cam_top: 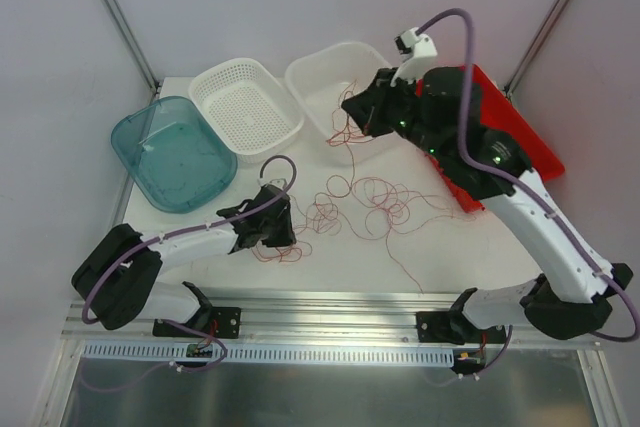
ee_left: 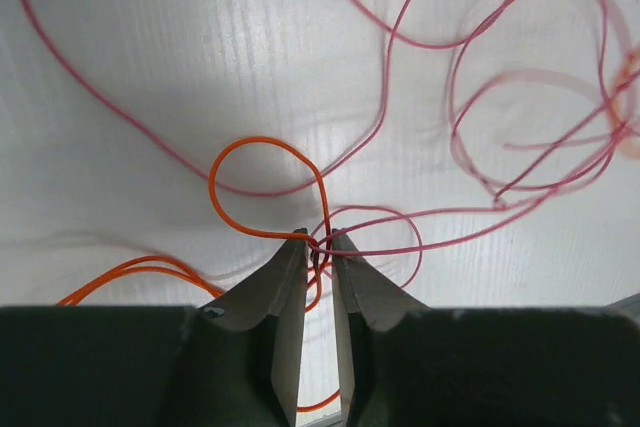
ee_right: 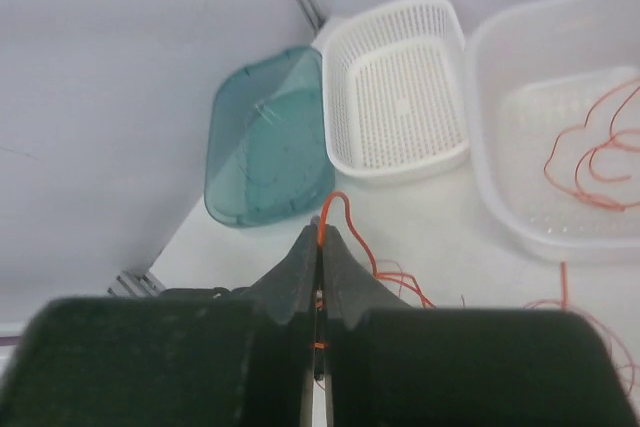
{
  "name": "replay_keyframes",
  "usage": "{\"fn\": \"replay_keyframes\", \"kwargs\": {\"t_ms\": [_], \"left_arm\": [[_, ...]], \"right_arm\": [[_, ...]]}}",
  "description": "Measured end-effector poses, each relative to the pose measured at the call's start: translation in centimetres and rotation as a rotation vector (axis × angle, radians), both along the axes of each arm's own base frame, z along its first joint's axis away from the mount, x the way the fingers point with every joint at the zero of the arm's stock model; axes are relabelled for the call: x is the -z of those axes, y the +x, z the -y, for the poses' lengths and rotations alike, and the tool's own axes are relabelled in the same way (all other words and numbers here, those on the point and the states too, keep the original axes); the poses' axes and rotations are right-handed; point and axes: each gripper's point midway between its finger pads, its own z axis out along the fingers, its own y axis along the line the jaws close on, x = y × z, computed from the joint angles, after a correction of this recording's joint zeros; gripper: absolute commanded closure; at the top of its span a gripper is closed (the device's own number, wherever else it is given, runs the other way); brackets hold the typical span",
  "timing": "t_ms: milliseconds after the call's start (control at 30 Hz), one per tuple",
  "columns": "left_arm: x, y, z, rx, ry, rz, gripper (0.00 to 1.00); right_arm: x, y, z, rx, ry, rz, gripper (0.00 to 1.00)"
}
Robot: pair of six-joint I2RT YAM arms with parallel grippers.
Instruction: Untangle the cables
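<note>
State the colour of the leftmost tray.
The leftmost tray is translucent teal; top external view.

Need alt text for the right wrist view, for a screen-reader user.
The right gripper is shut on a thin orange wire strand that loops up just past its tips. Beyond it sit a teal translucent plastic tub, a white perforated plastic basket and a clear plastic bin holding more orange wire loops.

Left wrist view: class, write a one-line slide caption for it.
Narrowly parted left fingers straddle a crossing of orange and pink cables on the white table.
</note>
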Motion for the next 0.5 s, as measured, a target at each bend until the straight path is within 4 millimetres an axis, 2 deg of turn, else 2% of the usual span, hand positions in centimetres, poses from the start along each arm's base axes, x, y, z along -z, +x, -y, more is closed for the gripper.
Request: {"fn": "replay_keyframes", "kwargs": {"t_ms": [100, 200, 233, 300, 367, 433, 467, 500], "left_arm": [[0.2, -0.3, -0.5, -0.004, 0.008, -0.001, 0.81], [-0.2, -0.2, -0.8, -0.015, 0.006, 0.023, 0.77], [-0.5, -0.1, -0.9, -0.018, 0.002, 0.034, 0.75], [-1.2, 0.1, -0.8, -0.024, -0.011, 0.06, 0.73], [-2.0, 0.4, -0.8, -0.029, -0.022, 0.088, 0.64], [-2.8, 0.7, -0.9, -0.029, -0.035, 0.118, 0.52], [-3.3, 0.8, -0.9, -0.026, -0.041, 0.135, 0.42], [-3.8, 0.9, -0.9, -0.022, -0.047, 0.153, 0.35]], "right_arm": [[-5.0, -1.6, 2.3, 0.001, 0.049, 0.109, 0.99], [-7.5, -2.8, 4.0, 0.005, 0.073, 0.177, 0.99], [-7.8, -2.9, 4.3, 0.006, 0.074, 0.185, 0.99], [-7.9, -3.1, 4.5, 0.005, 0.065, 0.188, 0.99], [-7.1, -3.0, 4.3, 0.001, 0.048, 0.173, 0.99], [-5.7, -2.7, 3.9, -0.007, 0.026, 0.149, 0.99], [-5.1, -2.6, 3.7, -0.01, 0.016, 0.138, 0.99], [-4.4, -2.6, 3.5, -0.017, 0.005, 0.124, 0.99]]}}
